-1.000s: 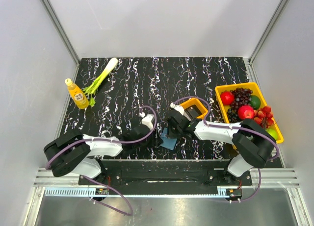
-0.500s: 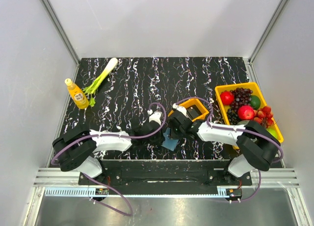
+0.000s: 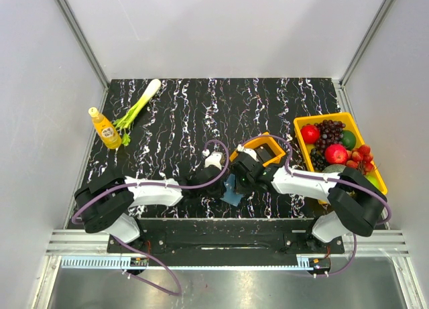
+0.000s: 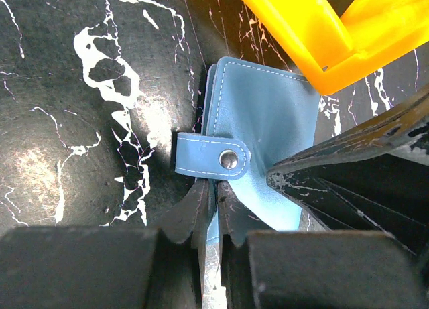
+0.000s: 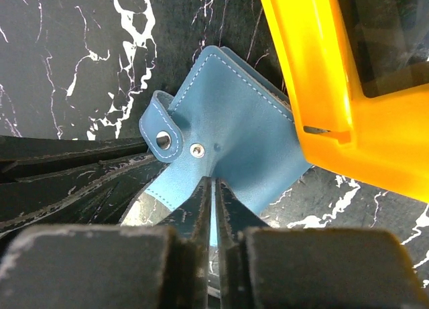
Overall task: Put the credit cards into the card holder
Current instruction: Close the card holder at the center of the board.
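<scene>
Top external view: the card holder (image 3: 231, 192), a flat blue wallet, lies on the black marbled table (image 3: 281, 101) near its front edge. The left end effector (image 3: 216, 183) and right end effector (image 3: 241, 181) meet over it and hide most of it. An orange tray (image 3: 257, 142) sits just behind it. A yellow fruit bin (image 3: 322, 116) stands to the right, with a yellow bottle (image 3: 105, 129) and a leek (image 3: 137, 106) far to the left. Left wrist view: the holder shows white stitching and a strap (image 4: 211, 160) with a metal snap folded over its edge. The left fingers are clenched on its near edge, and the tray's corner touches or overlaps its far side. Right wrist view: the right fingers pinch the holder's near edge, with the strap lifted at the left and the tray wall against its right corner.
</scene>
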`<state>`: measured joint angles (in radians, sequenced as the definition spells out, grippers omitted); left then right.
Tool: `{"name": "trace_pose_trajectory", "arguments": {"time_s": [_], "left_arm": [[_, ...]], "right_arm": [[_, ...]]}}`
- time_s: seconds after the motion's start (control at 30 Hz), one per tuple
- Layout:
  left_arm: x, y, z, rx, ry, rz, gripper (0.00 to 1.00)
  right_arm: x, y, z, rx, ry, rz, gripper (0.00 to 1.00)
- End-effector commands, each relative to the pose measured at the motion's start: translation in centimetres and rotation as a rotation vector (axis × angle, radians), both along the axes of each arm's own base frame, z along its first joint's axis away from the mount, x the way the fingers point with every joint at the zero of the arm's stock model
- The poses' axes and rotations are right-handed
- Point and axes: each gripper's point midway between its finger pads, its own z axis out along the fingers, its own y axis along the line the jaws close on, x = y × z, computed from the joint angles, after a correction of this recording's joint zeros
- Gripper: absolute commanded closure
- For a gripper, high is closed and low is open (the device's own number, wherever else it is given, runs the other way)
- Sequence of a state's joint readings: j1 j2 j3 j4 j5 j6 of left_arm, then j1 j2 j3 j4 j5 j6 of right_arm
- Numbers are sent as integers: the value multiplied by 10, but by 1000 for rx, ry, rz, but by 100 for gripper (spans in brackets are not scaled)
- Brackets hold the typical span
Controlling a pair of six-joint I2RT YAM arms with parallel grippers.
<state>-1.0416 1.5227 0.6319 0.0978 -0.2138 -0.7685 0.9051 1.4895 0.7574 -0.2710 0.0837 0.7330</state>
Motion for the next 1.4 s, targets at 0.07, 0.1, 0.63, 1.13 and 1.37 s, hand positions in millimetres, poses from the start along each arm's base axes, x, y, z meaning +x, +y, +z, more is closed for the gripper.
{"name": "trace_pose_trajectory", "arguments": {"time_s": [0.07,0.1,0.63,1.13,1.37], "left_arm": [[-13,28,-35,153,56,4,100],[-13,28,-35,151,56,3,100],[-13,28,-36,152,56,4,100],[-13,29,-35,150,54,9,100],[-12,29,-35,152,52,6,100]], "right_arm": [[14,1,27,124,7,-85,72],[19,4,31,165,2,-95,73],[27,34,30,309,65,-79,64],[29,38,21,295,92,-69,75],[31,39,19,287,91,-64,82]]}}
